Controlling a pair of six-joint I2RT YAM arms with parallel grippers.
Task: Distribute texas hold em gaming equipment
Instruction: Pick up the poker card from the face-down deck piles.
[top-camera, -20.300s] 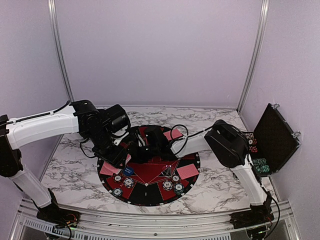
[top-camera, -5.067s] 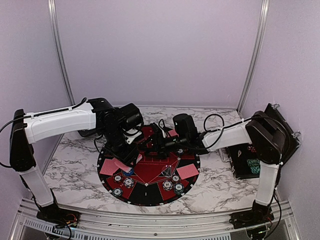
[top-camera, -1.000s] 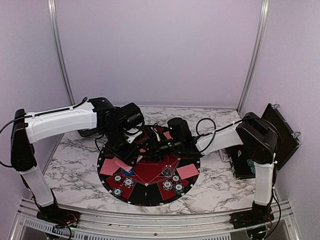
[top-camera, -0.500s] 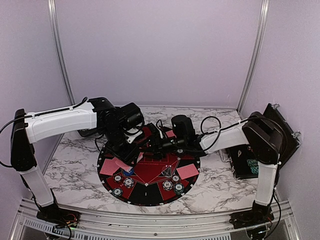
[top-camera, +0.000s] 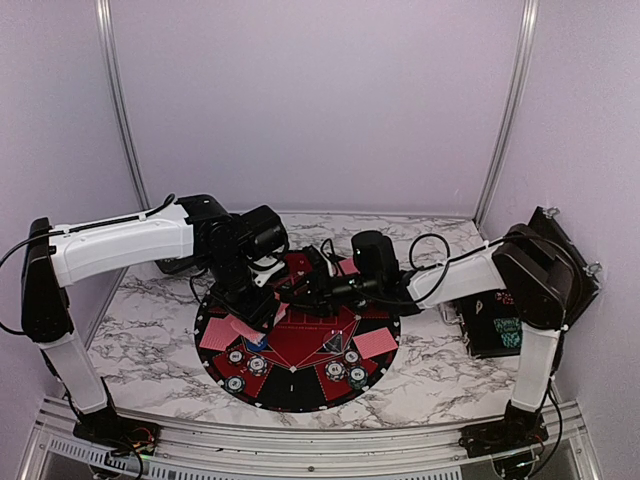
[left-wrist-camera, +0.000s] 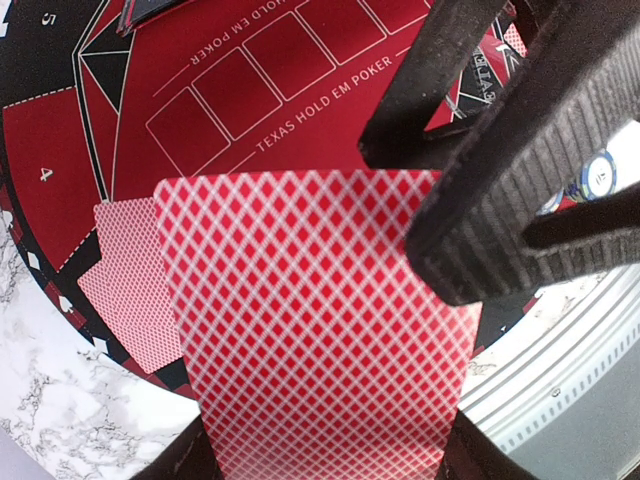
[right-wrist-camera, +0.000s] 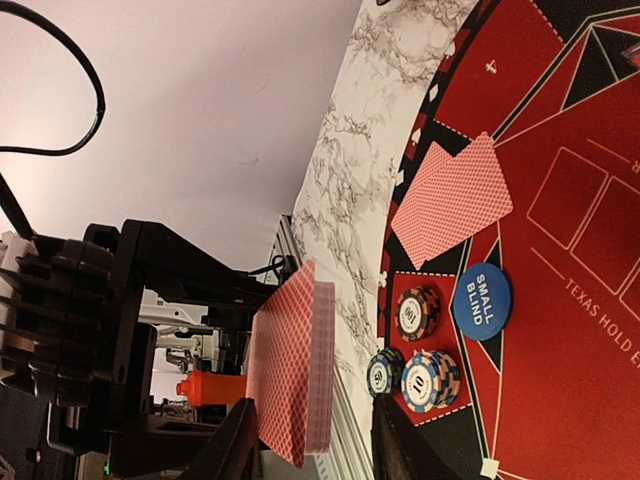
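Note:
My left gripper (left-wrist-camera: 320, 460) is shut on a deck of red-backed cards (left-wrist-camera: 320, 330), held above the left side of the round mat (top-camera: 300, 385). My right gripper (right-wrist-camera: 315, 445) reaches in from the right and stands open astride the deck (right-wrist-camera: 295, 370), whose top card sits a little off the rest. One ribbed finger (left-wrist-camera: 500, 190) lies on the top card's corner. A dealt card pair (right-wrist-camera: 452, 200), a blue small-blind marker (right-wrist-camera: 481, 301) and chip stacks (right-wrist-camera: 430, 380) lie on the mat below. More cards (top-camera: 375, 343) and chips (top-camera: 345, 368) lie at its right.
The open black case (top-camera: 555, 275) stands at the table's right edge with chips (top-camera: 500, 330) in its tray. Marble tabletop (top-camera: 150, 330) surrounds the mat. Both wrists crowd together over the mat's far half. The metal rail (top-camera: 300, 440) runs along the near edge.
My right arm has shifted slightly to the right while its fingers stay at the deck, and its jaws have narrowed. The left arm and the deck have not moved.

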